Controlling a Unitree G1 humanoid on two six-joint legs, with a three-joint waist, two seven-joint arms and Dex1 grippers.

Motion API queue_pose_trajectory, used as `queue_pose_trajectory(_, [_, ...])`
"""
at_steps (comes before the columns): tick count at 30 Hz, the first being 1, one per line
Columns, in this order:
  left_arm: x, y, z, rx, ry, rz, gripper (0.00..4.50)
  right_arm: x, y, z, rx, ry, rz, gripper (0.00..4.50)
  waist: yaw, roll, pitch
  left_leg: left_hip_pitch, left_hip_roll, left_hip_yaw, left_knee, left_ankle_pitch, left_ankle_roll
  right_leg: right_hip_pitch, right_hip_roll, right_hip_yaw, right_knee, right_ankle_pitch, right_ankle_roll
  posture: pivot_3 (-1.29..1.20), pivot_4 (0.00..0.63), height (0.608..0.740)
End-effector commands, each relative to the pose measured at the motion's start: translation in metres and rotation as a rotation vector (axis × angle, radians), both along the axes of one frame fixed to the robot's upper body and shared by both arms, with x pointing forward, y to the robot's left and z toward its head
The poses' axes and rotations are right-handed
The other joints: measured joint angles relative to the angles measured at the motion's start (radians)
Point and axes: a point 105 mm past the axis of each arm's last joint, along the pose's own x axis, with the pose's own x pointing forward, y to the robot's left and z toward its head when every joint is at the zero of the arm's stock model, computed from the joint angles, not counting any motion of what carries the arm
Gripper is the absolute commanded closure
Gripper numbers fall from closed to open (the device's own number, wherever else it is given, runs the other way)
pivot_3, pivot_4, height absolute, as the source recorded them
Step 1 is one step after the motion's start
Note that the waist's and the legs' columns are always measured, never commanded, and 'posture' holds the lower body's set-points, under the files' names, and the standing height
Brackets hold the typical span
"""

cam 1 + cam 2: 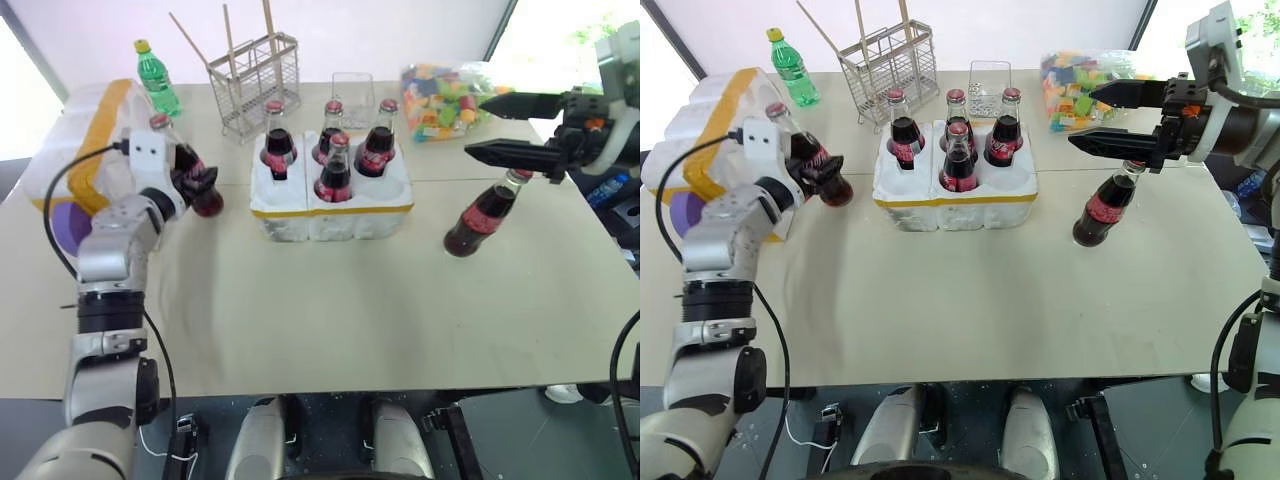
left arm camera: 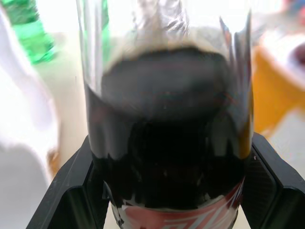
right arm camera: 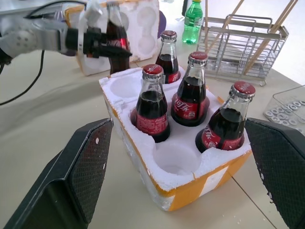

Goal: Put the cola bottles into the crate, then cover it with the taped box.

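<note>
The white foam crate with a yellow band sits mid-table and holds several cola bottles; two of its holes are empty. My left gripper is shut on another cola bottle, held tilted off the table to the left of the crate. Black fingers flank that bottle's dark body. One more cola bottle stands on the table at the right. My right gripper hovers open above its neck, fingers wide apart. The taped box lies at the far left.
A wire basket with sticks stands behind the crate. A green plastic bottle is at the back left. A small clear container and a bag of coloured blocks are at the back right. The bare tabletop stretches in front.
</note>
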Motion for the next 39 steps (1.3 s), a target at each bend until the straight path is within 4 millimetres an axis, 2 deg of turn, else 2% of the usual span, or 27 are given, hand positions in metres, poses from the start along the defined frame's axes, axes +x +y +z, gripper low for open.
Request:
queue_pose_trajectory(1, [-0.028,-0.026,0.095,-0.03,-0.264,-0.18,1.66,-0.005,-0.001,0.015,-0.001,-0.07,0.003,0.0,0.0,-0.001,0.001,0.0,0.0,0.0,0.0,0.0,0.0,0.0,0.0,0.0,0.0,0.0,0.0,0.0,0.15,0.736])
queue_pose_trajectory(3, [-0.03,-0.039,0.109,-0.02,-0.283,-0.227,1.66,-0.005,0.0,0.014,-0.001,-0.07,0.003,0.0,-0.001,-0.001,0.001,0.0,0.0,0.0,0.0,0.0,0.0,0.001,0.0,0.0,-0.002,0.001,0.001,0.0,0.15,0.736])
queue_pose_trajectory(6, [-0.028,-0.061,0.115,-0.015,-0.283,-0.296,1.66,-0.006,0.0,0.012,-0.001,-0.07,0.001,0.0,-0.003,-0.001,0.0,0.001,-0.002,0.001,0.0,0.0,0.0,0.001,0.0,0.0,-0.002,0.001,0.001,0.0,0.15,0.736])
queue_pose_trajectory(8, [-0.028,-0.077,0.109,0.012,-0.272,-0.35,1.66,-0.006,0.0,0.012,0.0,-0.071,-0.004,0.0,-0.003,0.0,0.0,0.002,-0.002,0.001,0.0,0.0,0.0,0.002,0.0,0.0,-0.001,0.001,0.001,0.0,0.15,0.736])
queue_pose_trajectory(11, [-0.026,-0.09,0.092,0.057,-0.233,-0.39,1.66,-0.007,-0.002,0.011,0.003,-0.072,-0.014,0.0,-0.003,-0.001,0.0,0.002,-0.002,0.001,0.0,0.0,0.0,0.002,0.001,0.0,-0.001,0.001,0.001,0.0,0.15,0.736])
queue_pose_trajectory(16, [-0.019,-0.09,0.066,0.097,-0.164,-0.363,1.66,-0.01,-0.005,0.01,0.014,-0.072,-0.038,0.0,-0.004,-0.001,0.0,0.002,-0.002,0.001,0.0,0.0,0.0,0.001,0.001,0.0,-0.001,0.001,0.001,0.0,0.15,0.736])
queue_pose_trajectory(21, [-0.018,-0.1,0.039,0.192,-0.123,-0.386,1.66,-0.01,-0.007,0.005,0.013,-0.067,-0.05,0.0,-0.003,-0.001,0.0,0.002,-0.002,0.001,0.0,0.0,0.0,0.001,0.001,0.0,-0.002,0.001,0.001,0.0,0.15,0.736])
queue_pose_trajectory(25, [-0.017,-0.106,0.026,0.202,-0.085,-0.412,1.66,-0.007,-0.006,0.004,0.009,-0.066,-0.055,0.0,-0.002,-0.001,0.0,0.002,-0.002,0.001,0.0,0.0,0.0,0.002,0.0,0.0,-0.001,0.001,0.001,0.0,0.15,0.736])
queue_pose_trajectory(28, [-0.02,-0.109,0.031,0.164,-0.067,-0.438,1.66,-0.005,-0.006,0.004,0.005,-0.067,-0.057,0.0,-0.003,-0.001,0.0,0.002,-0.002,0.001,0.0,0.0,0.0,0.001,0.0,0.0,-0.001,0.001,0.001,0.0,0.15,0.736])
queue_pose_trajectory(31, [-0.022,-0.109,0.028,0.222,-0.066,-0.453,1.66,-0.003,-0.006,0.004,0.001,-0.069,-0.057,0.0,-0.002,-0.001,0.0,0.001,-0.002,0.001,0.0,0.0,0.0,0.001,0.0,0.0,-0.001,0.001,0.001,0.0,0.15,0.736])
queue_pose_trajectory(38, [-0.012,-0.113,-0.012,0.333,-0.007,-0.443,1.66,-0.002,-0.002,-0.001,-0.024,-0.073,-0.038,0.0,-0.003,-0.001,0.0,0.002,-0.002,0.001,0.0,0.0,0.0,0.001,0.0,0.0,-0.001,0.001,0.001,0.0,0.15,0.736])
queue_pose_trajectory(39, [-0.011,-0.115,-0.016,0.333,-0.002,-0.444,1.16,-0.002,-0.001,-0.002,-0.028,-0.071,-0.035,0.0,-0.003,-0.001,0.0,0.002,-0.002,0.001,0.0,0.0,0.0,0.001,0.0,0.0,-0.001,0.001,0.001,0.0,0.15,0.736])
